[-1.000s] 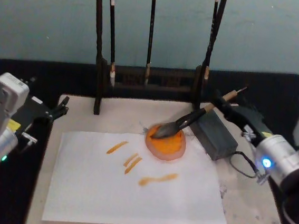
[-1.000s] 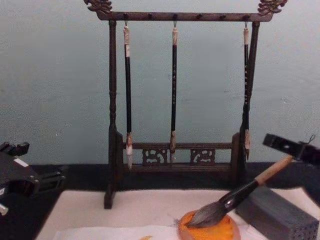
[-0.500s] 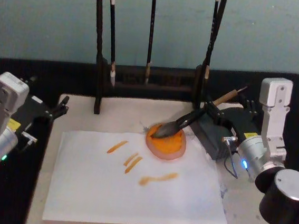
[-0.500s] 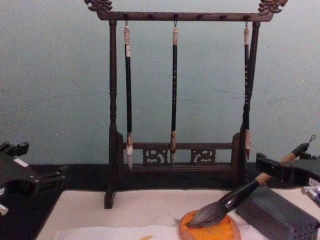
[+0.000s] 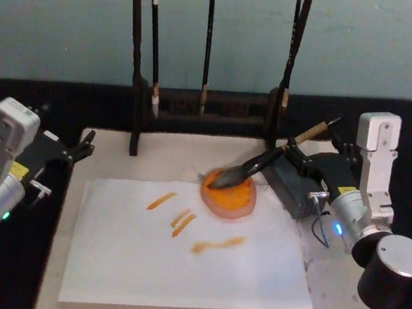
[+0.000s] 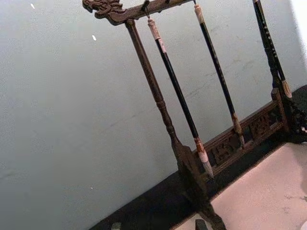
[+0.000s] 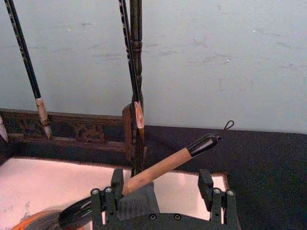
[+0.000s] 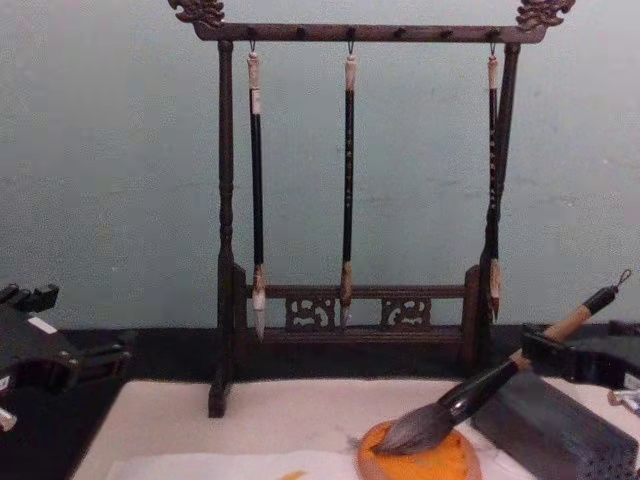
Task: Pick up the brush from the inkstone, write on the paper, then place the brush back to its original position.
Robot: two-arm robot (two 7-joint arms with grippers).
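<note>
One black worktop (image 5: 108,108) is carrying everything we are looking at, and a cream mat (image 5: 169,158) is lying across the middle of it. On the near part of the mat the paper (image 5: 180,269) is lying flat, and it is bearing four orange strokes (image 5: 217,247) toward its far side. At the far edge of the mat a dark wooden rack (image 8: 226,250) is standing upright, with three thin black brushes (image 8: 348,180) hanging from its top bar.

We are seeing the left gripper (image 5: 83,146) hovering over the worktop at the left edge of the mat, well apart from the paper's marks, its jaws spread and holding nothing. The right gripper (image 5: 315,154) is sitting at the far right, just behind a grey block (image 5: 294,185), with its jaws released and standing either side of the brush handle; we cannot tell whether one finger is touching the wood.

The inkstone (image 5: 229,200) is resting at the paper's far right corner, just left of the block. The brush (image 5: 263,162) is lying with its tuft in the inkstone and its handle slanting up over the block toward the far right.
</note>
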